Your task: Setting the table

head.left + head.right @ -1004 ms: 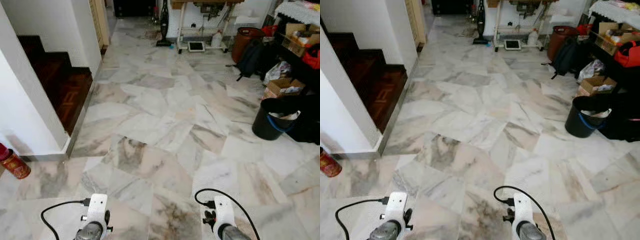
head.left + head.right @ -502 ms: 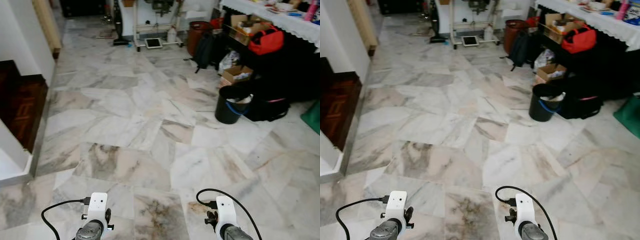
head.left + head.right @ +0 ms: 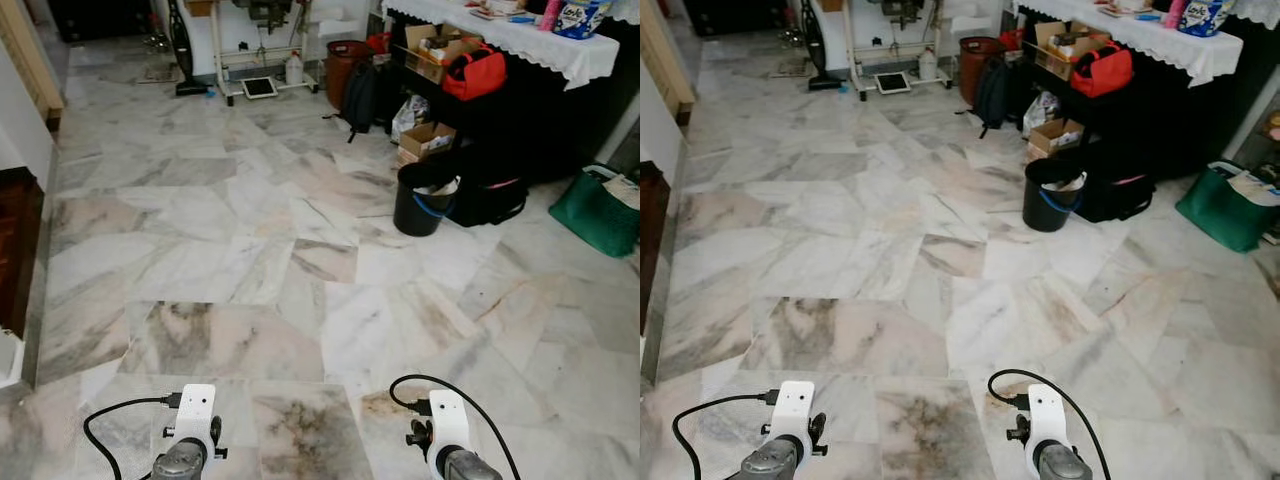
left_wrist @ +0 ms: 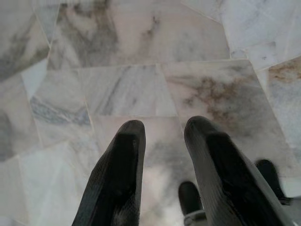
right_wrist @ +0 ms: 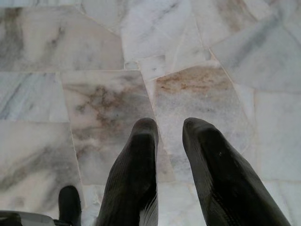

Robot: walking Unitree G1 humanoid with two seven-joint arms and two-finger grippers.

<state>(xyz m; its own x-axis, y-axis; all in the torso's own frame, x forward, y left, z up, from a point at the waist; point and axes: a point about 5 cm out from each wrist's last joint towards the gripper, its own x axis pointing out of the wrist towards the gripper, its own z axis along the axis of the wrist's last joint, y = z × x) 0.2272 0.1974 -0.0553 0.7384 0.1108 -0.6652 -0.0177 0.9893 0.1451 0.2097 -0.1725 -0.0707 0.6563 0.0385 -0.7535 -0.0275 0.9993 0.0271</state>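
Both grippers hang low over the marble floor (image 3: 250,230), and you hold nothing in either. Your left gripper (image 4: 162,129) points down at the tiles with its two black fingers (image 4: 120,174) apart, bare floor showing in the gap. Your right gripper (image 5: 168,127) hangs the same way, fingers (image 5: 136,169) parted over a brown-stained tile.

From your head camera, both wrists sit at the bottom edge, each with a black cable looping off it.

Your table (image 3: 520,35) stands far ahead on your right, covered by a white lace-edged cloth. Its long edge runs from near right toward the far wall. A blue-and-white packet (image 3: 580,15) and other small items sit on top; you cannot tell what they are. A red bag (image 3: 475,72) and open cardboard boxes (image 3: 425,142) are stored beneath it. A black bucket (image 3: 420,198) stands on the floor just in front, touching a black bag (image 3: 490,195), and a green bag (image 3: 598,210) lies further to your right.
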